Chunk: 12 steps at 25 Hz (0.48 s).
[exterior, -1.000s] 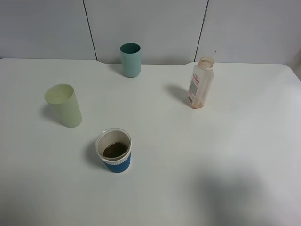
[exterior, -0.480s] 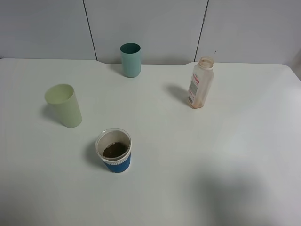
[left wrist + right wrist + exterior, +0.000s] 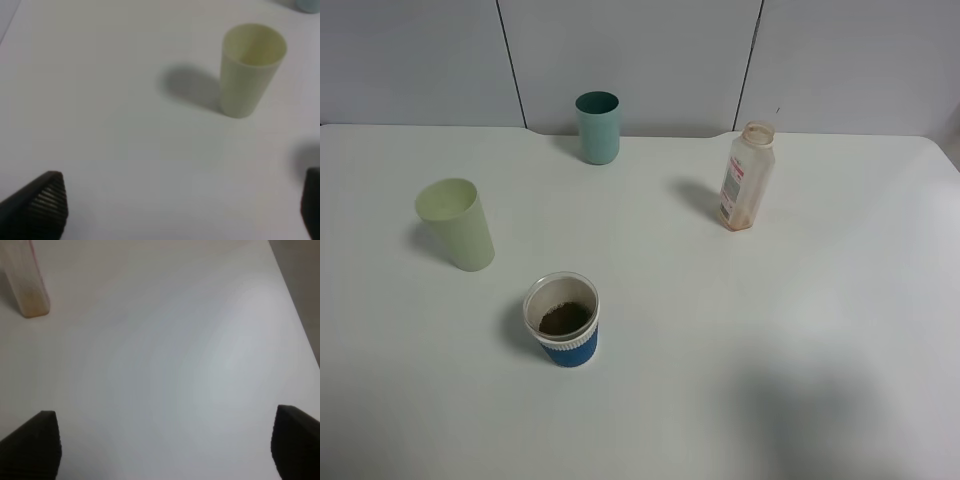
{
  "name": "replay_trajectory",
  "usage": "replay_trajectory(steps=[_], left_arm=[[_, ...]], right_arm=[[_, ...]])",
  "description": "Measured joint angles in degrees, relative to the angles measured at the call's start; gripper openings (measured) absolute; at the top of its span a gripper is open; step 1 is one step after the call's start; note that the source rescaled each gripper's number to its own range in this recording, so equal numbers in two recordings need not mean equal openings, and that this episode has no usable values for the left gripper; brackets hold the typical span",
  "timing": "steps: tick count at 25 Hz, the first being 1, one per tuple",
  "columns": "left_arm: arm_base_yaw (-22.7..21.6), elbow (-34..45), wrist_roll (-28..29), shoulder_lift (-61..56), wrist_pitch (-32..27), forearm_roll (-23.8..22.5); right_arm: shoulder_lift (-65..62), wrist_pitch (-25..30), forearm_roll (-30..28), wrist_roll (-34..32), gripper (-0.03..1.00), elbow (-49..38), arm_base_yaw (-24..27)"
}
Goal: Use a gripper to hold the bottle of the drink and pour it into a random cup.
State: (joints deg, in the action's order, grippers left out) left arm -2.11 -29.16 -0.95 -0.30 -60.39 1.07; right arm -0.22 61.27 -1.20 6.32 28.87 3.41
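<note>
The clear bottle (image 3: 747,177) with a white label stands upright and uncapped at the back right of the white table; a thin brown residue of drink shows at its base. Its lower part shows in the right wrist view (image 3: 26,282). The short ribbed cup (image 3: 562,320) with a blue bottom band stands front left of centre, with brown drink (image 3: 565,319) inside. Neither arm shows in the high view. My left gripper (image 3: 182,210) is open and empty above bare table. My right gripper (image 3: 165,447) is open and empty, well short of the bottle.
A tall pale-green cup (image 3: 456,224) stands at the left and also shows in the left wrist view (image 3: 250,70). A teal cup (image 3: 598,127) stands at the back near the wall. The table's right edge (image 3: 295,305) shows in the right wrist view.
</note>
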Motion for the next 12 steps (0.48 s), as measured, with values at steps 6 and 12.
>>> replay_trajectory(steps=[6, 12], left_arm=[[0.00, 0.00, 0.00, 0.00, 0.00, 0.00], [0.00, 0.00, 0.00, 0.00, 0.00, 0.00]], right_arm=[[0.00, 0.00, 0.00, 0.00, 0.74, 0.00, 0.00], [0.00, 0.00, 0.00, 0.00, 0.74, 0.00, 0.00]])
